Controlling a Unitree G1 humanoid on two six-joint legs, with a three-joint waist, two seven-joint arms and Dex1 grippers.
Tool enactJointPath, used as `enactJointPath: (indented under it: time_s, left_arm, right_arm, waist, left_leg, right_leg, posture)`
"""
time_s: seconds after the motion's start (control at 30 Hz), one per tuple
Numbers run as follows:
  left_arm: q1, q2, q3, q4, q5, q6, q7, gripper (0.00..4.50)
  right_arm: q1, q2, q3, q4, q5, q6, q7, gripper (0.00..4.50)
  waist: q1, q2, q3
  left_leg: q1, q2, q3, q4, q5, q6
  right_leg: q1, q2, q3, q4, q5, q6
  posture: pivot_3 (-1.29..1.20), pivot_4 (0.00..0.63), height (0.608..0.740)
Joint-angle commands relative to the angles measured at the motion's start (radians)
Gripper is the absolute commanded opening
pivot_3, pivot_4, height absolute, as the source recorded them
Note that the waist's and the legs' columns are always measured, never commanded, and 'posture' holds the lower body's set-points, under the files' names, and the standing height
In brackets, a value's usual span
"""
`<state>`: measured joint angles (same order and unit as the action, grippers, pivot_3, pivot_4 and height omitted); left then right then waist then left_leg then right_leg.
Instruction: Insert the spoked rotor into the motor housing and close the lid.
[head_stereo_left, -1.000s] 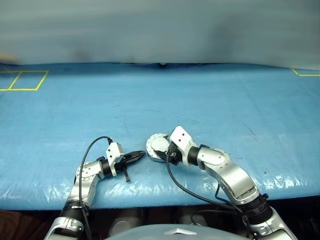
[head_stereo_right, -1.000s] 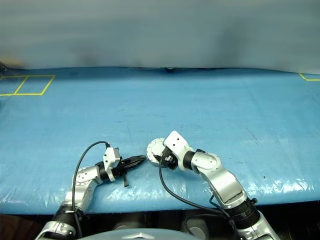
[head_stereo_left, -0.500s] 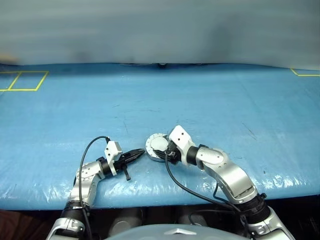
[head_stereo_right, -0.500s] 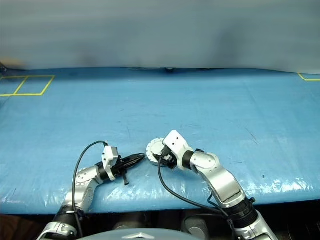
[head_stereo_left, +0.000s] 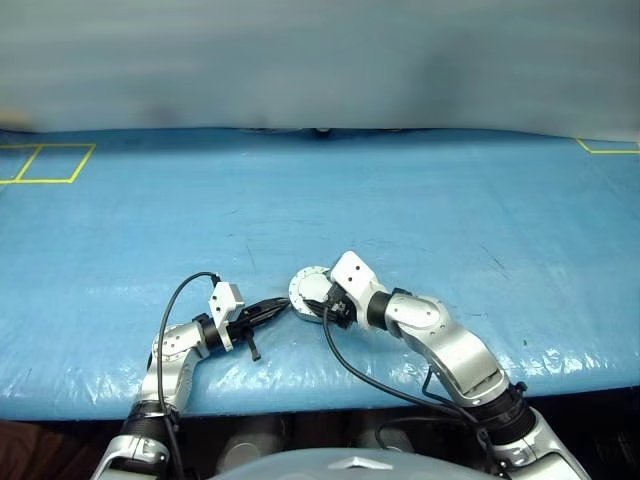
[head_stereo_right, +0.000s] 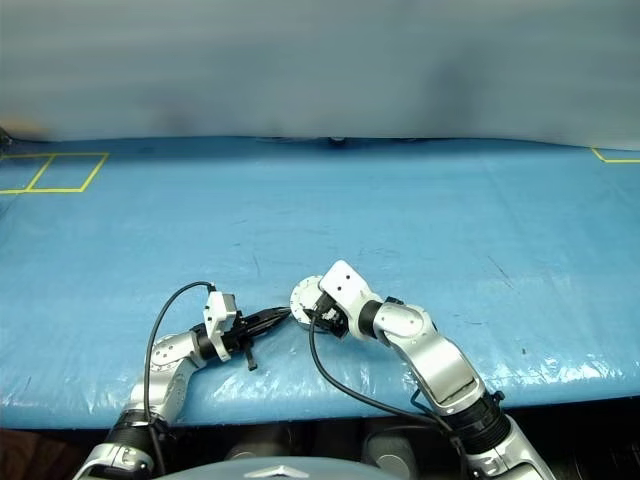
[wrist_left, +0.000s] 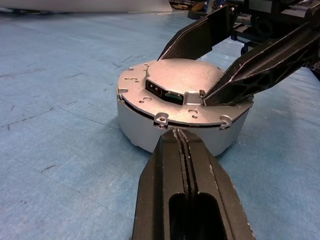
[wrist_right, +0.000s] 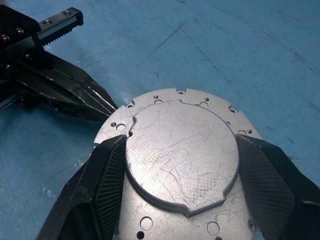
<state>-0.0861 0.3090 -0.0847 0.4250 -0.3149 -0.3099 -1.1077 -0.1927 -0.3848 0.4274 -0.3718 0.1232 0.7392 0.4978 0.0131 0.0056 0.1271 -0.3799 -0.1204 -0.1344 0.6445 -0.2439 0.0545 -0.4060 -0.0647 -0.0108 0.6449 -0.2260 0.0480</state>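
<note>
Lid (wrist_right: 180, 157) sits shut on the motor housing (wrist_left: 150, 127), on the blue bench (head_stereo_left: 420, 210). Your right hand (wrist_right: 180, 165) straddles the lid's raised centre, likely steadying it; your left hand (wrist_left: 181, 137), clenched empty, noses against the housing's side.

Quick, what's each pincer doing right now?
Left pincer: shut, empty, tips at the motor housing edge.
Right pincer: spread wide around the lid, fingers at its sides.
</note>
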Motion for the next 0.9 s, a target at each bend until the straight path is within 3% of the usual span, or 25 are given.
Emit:
enactJointPath:
  time_s: [0.03,0.9]
  left_arm:
    - [-0.003,-0.001,0.0,-0.03,0.004,-0.005,0.004,0.0]
    - [0.005,-0.001,-0.008,-0.031,0.014,-0.006,0.011,0.0]
  right_arm:
    - [0.026,-0.028,0.04,0.085,-0.045,0.1,-0.016,3.01]
    - [0.025,0.027,-0.021,-0.014,0.011,0.095,-0.013,3.01]
  waist:
    - [0.0,0.0,0.0]
    - [0.002,-0.001,0.002]
  left_leg:
    - [0.0,0.0,0.0,0.0,0.0,0.0]
    - [-0.001,0.0,0.0,-0.007,0.0,0.0]
  right_leg:
    - [0.0,0.0,0.0,0.0,0.0,0.0]
    - [-0.003,0.0,0.0,-0.002,0.001,0.001]
  posture:
    - [0.0,0.15,0.74]
    - [0.0,0.15,0.74]
